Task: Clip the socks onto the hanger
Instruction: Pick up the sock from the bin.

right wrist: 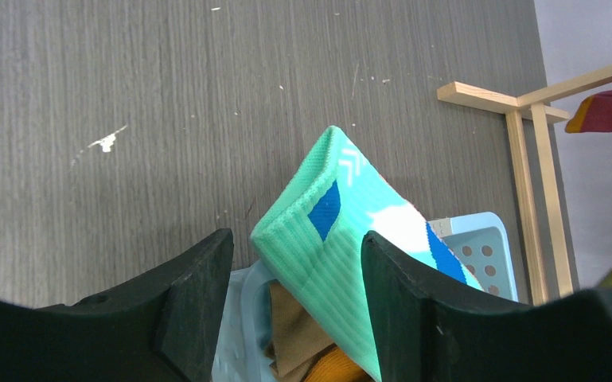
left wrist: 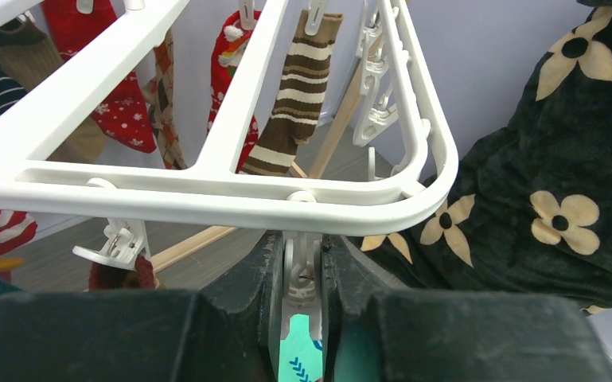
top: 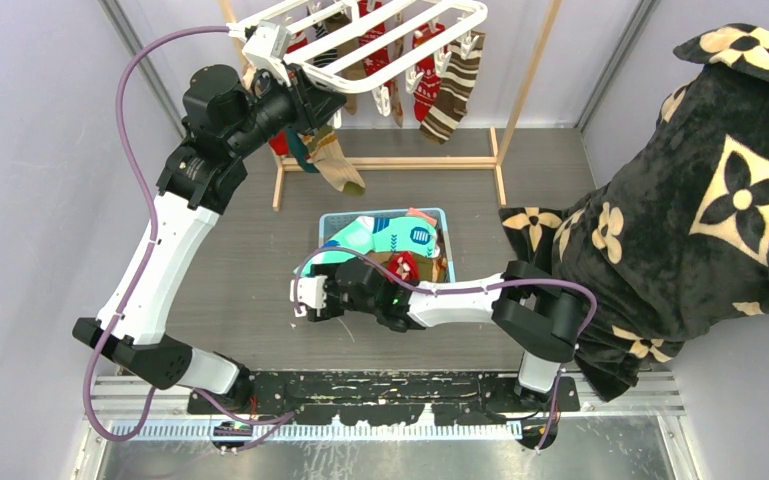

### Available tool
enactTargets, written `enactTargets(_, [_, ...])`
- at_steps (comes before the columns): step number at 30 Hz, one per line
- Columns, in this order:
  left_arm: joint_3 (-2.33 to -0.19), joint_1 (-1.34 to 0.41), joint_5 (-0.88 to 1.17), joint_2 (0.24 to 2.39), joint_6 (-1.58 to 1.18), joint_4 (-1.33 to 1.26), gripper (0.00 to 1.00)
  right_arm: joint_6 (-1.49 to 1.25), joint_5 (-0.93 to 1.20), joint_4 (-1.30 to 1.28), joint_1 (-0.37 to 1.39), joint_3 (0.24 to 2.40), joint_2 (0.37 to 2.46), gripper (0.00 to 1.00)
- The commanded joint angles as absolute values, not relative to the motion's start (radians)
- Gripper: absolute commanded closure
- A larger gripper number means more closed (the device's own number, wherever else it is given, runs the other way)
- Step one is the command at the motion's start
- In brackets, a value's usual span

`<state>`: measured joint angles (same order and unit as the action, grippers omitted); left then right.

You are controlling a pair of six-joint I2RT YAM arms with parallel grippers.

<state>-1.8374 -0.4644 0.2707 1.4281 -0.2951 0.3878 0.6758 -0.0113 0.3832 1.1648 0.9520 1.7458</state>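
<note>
Top external view: the left gripper is raised to the near left corner of the hanger, which hangs from a wooden frame at the far side of the table. Several socks are clipped along its bars, and a dangling sock hangs just below the gripper. The right gripper sits low at the near left corner of the blue basket, which holds loose socks. A black floral blanket fills the right of the scene. Left wrist view: the fingers stand close against either side of a white clip under the hanger's near rail and appear to pinch it. No sock sits in the clip's mouth. Right wrist view: the jaws are spread wide, and the cuff of a mint sock, draped over the basket rim, rises between them and touches neither finger. Judgement: the step in hand is picking up the mint sock with the right gripper, while the left arm holds an empty clip. The next move calls for the left jaws to keep their pinch on the clip until a sock is brought to it. The right jaws would have to close squarely on the mint cuff and lift it clear of the basket towards a free clip.
</note>
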Motion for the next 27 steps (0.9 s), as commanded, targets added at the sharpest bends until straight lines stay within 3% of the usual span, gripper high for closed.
enactTargets(1, [-1.851,-0.468,0.278,1.386,-0.293,0.399,0.95,0.715,-0.080,0.524,1.176,0.963,1.769,0.36])
enactTargets(5, [-1.853,-0.468,0.276,1.387,-0.300,0.399,0.95,0.785,-0.135,0.583,1.197,0.956,1.802,0.45])
enactTargets(19, [-1.855,-0.468,0.276,1.389,-0.301,0.414,0.95,0.825,-0.234,0.774,1.232,0.940,1.798,0.97])
enactTargets(27, [-1.857,-0.468,0.281,1.390,-0.304,0.422,0.95,0.703,-0.237,0.734,1.227,0.948,1.680,0.99])
